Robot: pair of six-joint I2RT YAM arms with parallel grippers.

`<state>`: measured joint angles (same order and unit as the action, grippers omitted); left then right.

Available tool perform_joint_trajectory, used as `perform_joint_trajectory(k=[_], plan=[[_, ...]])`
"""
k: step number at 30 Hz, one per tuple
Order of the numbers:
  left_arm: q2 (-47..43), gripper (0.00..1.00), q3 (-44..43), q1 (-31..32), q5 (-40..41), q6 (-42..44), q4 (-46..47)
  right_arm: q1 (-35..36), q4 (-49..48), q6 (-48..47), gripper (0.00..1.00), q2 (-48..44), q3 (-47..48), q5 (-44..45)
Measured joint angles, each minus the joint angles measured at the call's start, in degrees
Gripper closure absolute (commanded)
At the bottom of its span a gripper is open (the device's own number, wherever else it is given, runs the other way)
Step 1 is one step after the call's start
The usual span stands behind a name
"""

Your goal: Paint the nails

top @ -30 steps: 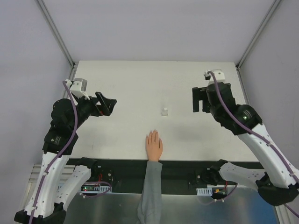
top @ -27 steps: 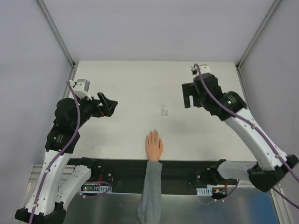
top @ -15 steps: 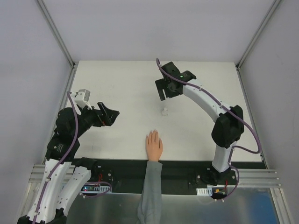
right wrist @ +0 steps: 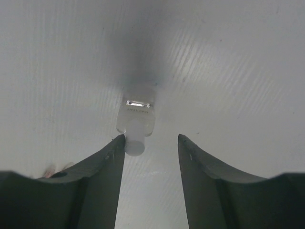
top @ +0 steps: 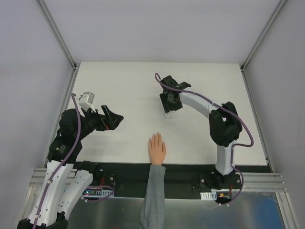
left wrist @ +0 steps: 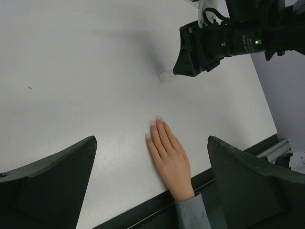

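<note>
Moved in from the table's (top: 119,86) right side: my right gripper (right wrist: 150,143), jaws apart astride the bottle (right wrist: 136,119), not clamped. I judge the bottle light, slick and tippy; I'd grip the body. Item: nails (left wrist: 158,118), rigid, tiny, at the near edge. My left gripper (left wrist: 150,143): spread wide.

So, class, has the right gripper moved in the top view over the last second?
Yes. The right gripper swung left from the table's right side to the small bottle, which stayed put, and now straddles its cap.

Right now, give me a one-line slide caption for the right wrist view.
Right gripper straddles the white cap of the small clear bottle, jaws apart, on the white table.
</note>
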<state>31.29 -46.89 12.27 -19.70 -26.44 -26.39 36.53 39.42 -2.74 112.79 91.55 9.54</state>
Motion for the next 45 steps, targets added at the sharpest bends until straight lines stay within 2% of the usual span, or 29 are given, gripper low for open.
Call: perform_joint_trajectory(k=[10,16,17,18,19,21,27,31,33,36,41,45], plan=[[3.2,0.01,0.0,0.0,-1.1,0.0,-0.1,0.5,-4.3,0.4,0.61,0.0,-3.6,-1.6],[2.5,0.01,0.0,0.0,-1.2,0.0,-0.1,1.0,-5.1,0.3,0.73,0.0,-3.6,-1.6],[2.5,0.01,0.0,0.0,-1.3,0.0,-0.1,1.1,-5.1,0.4,0.76,0.0,-3.6,-1.5],[2.5,0.01,0.0,0.0,-1.3,0.0,-0.1,1.1,-5.1,0.3,0.87,0.0,-3.6,-1.4],[2.5,0.01,0.0,0.0,-1.3,0.0,-0.1,1.2,-5.1,0.3,0.92,0.0,-3.6,-1.3],[2.5,0.01,0.0,0.0,-1.4,0.1,-0.1,1.4,-5.1,0.2,0.99,0.0,-3.6,-1.0],[4.3,0.01,0.0,0.0,-4.3,1.5,0.4,1.8,-4.1,0.2,0.99,-0.3,-3.5,-0.8],[8.3,0.01,0.5,0.0,-11.0,4.1,4.6,1.8,-0.6,0.2,0.99,-3.8,-3.5,-4.7],[10.5,0.02,2.1,0.2,-16.3,6.0,10.0,1.6,2.4,0.1,0.99,-7.5,-2.9,-9.1],[12.0,0.06,4.8,3.0,-19.4,9.7,17.0,1.6,6.8,0.2,0.99,-12.2,0.5,-15.5],[12.5,0.14,8.8,12.1,-20.4,22.3,27.2,1.8,9.7,2.4,0.99,-19.8,4.8,-26.7],[14.0,0.23,10.8,12.9,-20.5,28.7,34.5,3.6,11.5,5.0,0.99,-22.6,7.3,-31.1]])
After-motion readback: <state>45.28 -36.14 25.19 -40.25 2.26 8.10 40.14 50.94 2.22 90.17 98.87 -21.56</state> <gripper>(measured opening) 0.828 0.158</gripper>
